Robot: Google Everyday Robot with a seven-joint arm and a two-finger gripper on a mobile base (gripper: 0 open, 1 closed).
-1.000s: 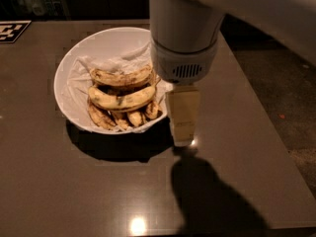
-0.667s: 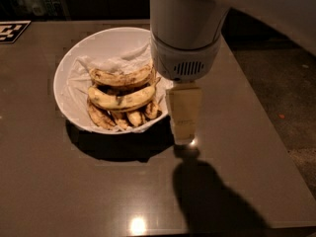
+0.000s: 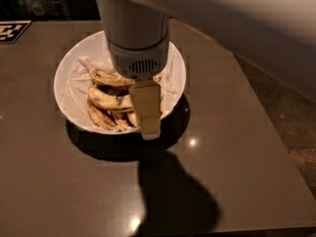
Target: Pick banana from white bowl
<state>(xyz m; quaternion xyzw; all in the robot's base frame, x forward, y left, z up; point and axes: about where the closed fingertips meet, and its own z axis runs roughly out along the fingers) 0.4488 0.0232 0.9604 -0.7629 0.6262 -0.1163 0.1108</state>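
Leftward since a second ago has swung the arm [image 3: 136, 33], off the dark table [image 3: 237, 147] and over the white bowl [image 3: 74, 68] — its claw [image 3: 149, 127] hangs above the near-right rim, open or closed I cannot tell. Dropping here, I'd guess, it could strike that rim or seize a browner neighbour: the banana [image 3: 109, 101] — long, curved, yellow, dark-smudged — lies stacked in the bowl just left of it.

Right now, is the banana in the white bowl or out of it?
In. The banana lies inside the white bowl among other bananas; the gripper hangs over the bowl's front rim.
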